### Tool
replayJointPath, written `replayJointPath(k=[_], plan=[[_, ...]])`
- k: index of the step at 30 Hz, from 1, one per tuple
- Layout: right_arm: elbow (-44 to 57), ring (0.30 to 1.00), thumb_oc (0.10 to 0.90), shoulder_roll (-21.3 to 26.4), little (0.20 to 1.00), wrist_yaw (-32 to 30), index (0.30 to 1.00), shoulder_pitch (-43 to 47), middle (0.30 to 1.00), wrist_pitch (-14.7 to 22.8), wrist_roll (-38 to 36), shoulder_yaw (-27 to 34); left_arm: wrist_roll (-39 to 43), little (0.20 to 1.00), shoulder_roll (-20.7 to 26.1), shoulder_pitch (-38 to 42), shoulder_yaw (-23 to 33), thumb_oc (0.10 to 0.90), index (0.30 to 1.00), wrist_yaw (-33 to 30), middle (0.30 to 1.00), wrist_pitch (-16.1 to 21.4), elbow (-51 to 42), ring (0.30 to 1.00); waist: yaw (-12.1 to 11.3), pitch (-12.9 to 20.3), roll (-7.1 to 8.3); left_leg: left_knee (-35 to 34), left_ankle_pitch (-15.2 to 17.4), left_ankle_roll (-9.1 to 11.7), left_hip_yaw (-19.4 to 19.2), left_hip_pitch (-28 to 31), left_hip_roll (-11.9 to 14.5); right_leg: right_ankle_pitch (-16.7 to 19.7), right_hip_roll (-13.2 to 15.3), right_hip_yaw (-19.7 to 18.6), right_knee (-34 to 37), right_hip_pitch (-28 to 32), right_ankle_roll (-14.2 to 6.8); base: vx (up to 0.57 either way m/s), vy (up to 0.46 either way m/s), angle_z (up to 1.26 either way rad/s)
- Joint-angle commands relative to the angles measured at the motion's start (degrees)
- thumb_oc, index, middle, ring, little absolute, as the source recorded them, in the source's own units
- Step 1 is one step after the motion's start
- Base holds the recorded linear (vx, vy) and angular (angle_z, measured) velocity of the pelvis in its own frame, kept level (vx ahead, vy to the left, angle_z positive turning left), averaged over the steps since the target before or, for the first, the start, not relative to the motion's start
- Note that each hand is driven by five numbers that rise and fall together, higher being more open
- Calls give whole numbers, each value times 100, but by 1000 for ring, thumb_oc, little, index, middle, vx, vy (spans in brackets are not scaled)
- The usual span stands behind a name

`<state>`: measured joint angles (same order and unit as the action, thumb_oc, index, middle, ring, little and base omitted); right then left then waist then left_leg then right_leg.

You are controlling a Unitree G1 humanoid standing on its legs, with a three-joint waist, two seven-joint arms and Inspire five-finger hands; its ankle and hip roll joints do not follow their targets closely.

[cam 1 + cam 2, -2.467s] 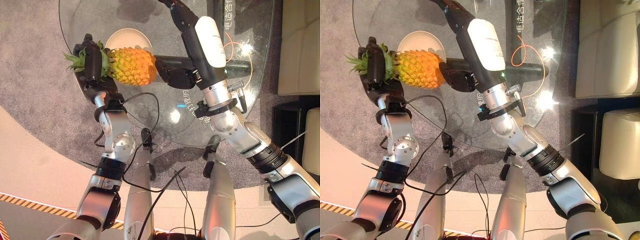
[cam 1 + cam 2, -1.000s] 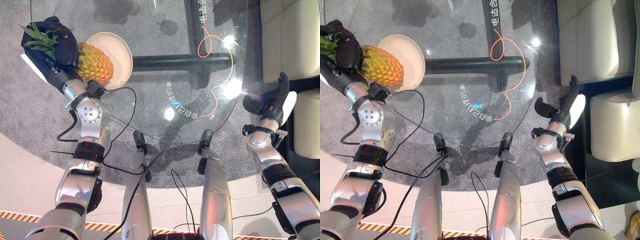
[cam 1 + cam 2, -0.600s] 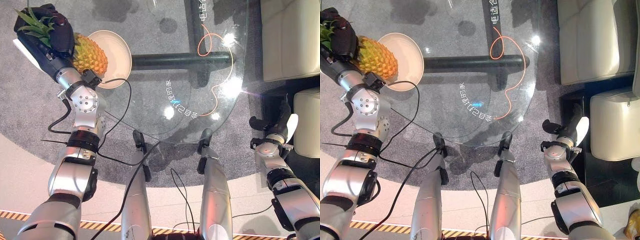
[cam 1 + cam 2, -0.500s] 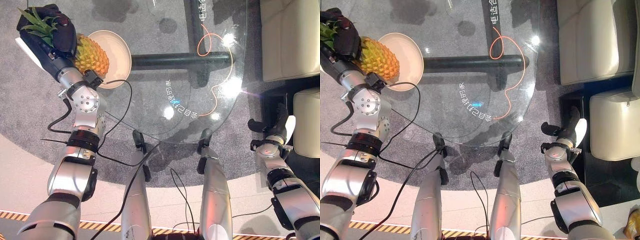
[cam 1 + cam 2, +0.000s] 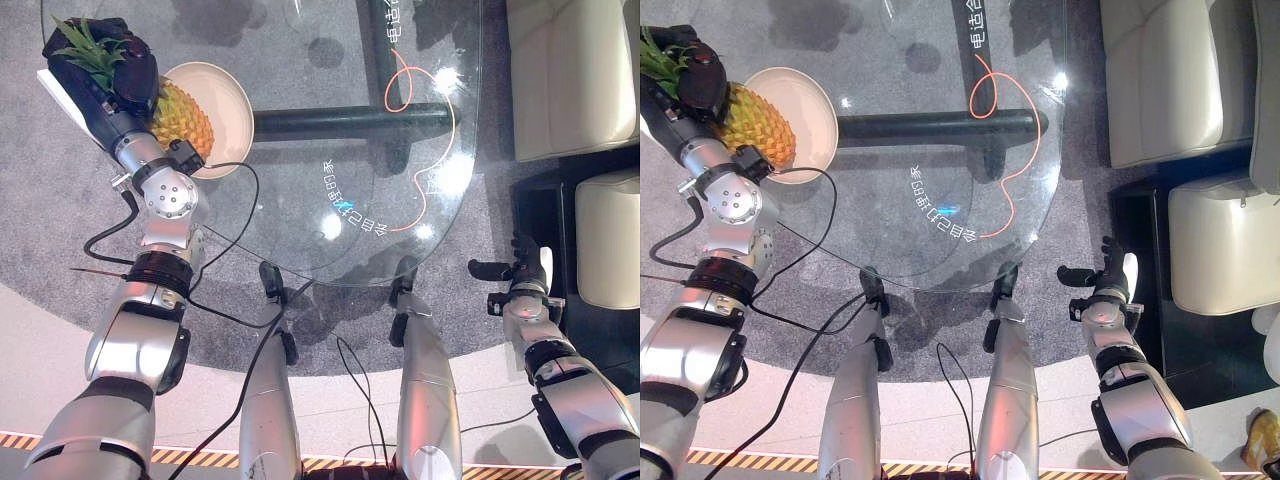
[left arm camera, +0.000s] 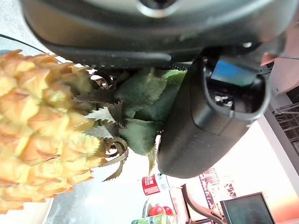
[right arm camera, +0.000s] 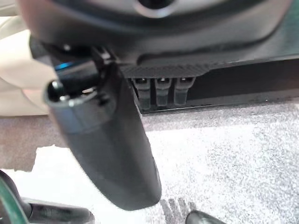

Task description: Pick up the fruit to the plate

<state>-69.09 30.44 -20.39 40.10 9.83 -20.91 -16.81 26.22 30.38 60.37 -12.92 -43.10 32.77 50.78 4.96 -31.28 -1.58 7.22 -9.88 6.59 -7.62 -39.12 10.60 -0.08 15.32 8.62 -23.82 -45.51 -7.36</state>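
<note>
L hand point(image 5: 125, 75) grips pineapple point(image 5: 182, 118) over plate point(image 5: 232, 95).

A round glass table point(image 5: 300, 190) stands on grey carpet point(image 5: 60, 220). A cream plate point(image 5: 225, 105) lies at its far left. An orange cord point(image 5: 420, 130) curls to its right.

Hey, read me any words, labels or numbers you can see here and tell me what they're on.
White lettering on the glass table: too small to read.
More lettering at its far edge: cut off, unreadable.
Label on the red can: blurred.
</note>
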Motion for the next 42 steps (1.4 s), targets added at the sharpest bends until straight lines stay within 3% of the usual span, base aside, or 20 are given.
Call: replayJointPath(k=[1, 42], plan=[[-82, 900, 800, 130, 900, -89, 900, 153, 900, -11, -121, -48, -25, 200, 628, 1056, 83, 100, 300, -33, 300, 607, 78, 300, -95, 149, 226, 991, 793, 221, 155, -288, 175, 85, -25, -56, 343, 87, -132, 0, 0, 0], [-85, 900, 800, 106, 900, -94, 900, 325, 900, 49, -70, -245, -15, 200, 771, 1747, -281, 100, 300, 233, 300, 475, 1136, 300, 82, 149, 343, 1053, 807, 251, 137, -436, 197, 104, -115, -124, 358, -71, -115, 0, 1, 0]])
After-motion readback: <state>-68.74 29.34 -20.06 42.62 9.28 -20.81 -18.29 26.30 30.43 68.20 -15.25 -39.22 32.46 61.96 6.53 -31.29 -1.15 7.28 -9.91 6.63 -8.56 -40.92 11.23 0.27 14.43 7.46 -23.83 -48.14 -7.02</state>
